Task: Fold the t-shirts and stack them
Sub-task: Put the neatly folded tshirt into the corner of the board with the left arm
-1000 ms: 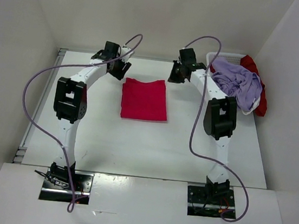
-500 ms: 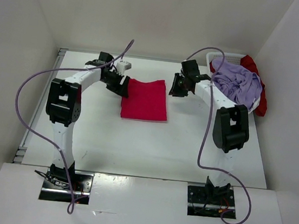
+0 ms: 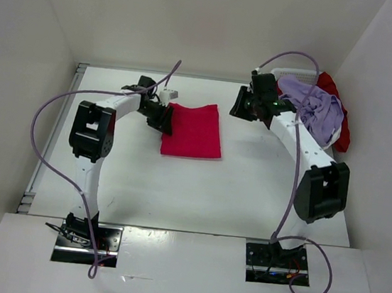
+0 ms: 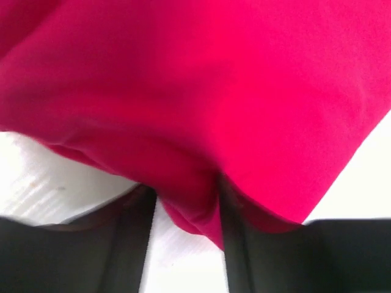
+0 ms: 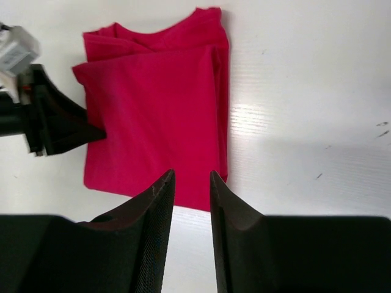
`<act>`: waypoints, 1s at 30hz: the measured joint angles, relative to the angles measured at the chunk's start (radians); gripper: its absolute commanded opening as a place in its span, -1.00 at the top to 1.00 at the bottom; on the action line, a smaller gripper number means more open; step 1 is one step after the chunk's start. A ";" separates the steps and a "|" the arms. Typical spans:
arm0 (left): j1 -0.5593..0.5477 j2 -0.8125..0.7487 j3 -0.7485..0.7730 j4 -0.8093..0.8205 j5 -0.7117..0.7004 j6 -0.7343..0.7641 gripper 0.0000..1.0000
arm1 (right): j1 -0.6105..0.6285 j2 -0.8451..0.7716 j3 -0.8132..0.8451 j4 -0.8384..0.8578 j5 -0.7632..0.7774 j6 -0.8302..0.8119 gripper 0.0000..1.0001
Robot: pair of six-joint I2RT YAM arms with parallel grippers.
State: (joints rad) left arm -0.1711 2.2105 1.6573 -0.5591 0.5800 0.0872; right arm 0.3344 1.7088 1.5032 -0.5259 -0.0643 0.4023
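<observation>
A magenta-pink t-shirt (image 3: 193,130) lies folded into a rectangle on the table's far middle, also plain in the right wrist view (image 5: 159,116). My left gripper (image 3: 165,119) is at its left edge. In the left wrist view the cloth (image 4: 244,91) is bunched between both fingertips, the left gripper (image 4: 186,195) part open and closing on it. The right gripper (image 3: 235,110) hovers right of the shirt, open and empty (image 5: 189,174). A lavender shirt (image 3: 312,107) and a dark red one (image 3: 341,121) are heaped in the basket. I cannot make out the cream white shirt.
The white lattice basket (image 3: 301,75) stands at the back right corner against the wall. White walls close in the table on the left, back and right. The right arm's elbow (image 3: 321,192) hangs over the table's near right.
The left gripper came right and down onto the shirt's left edge, and the shirt shifted slightly right. The right arm swung toward the basket side, its elbow dropping to the near right.
</observation>
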 measured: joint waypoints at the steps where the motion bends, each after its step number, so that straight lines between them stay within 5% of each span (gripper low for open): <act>1: -0.003 0.010 0.010 0.000 -0.001 -0.006 0.25 | 0.000 -0.023 0.000 -0.005 0.008 -0.001 0.28; 5: -0.003 0.040 0.039 -0.003 0.000 -0.021 1.00 | -0.008 -0.100 0.001 -0.023 0.035 -0.004 0.28; 16: 0.034 0.077 0.135 -0.066 -0.047 0.001 1.00 | -0.041 -0.168 0.014 -0.079 0.100 -0.025 0.25; 30: 0.418 0.262 0.526 -0.116 -0.384 0.183 1.00 | -0.041 -0.190 0.106 -0.174 0.140 -0.082 0.25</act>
State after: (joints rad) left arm 0.2466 2.4725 2.1834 -0.6750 0.1963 0.2703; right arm 0.2935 1.5185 1.6089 -0.7002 0.0761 0.3202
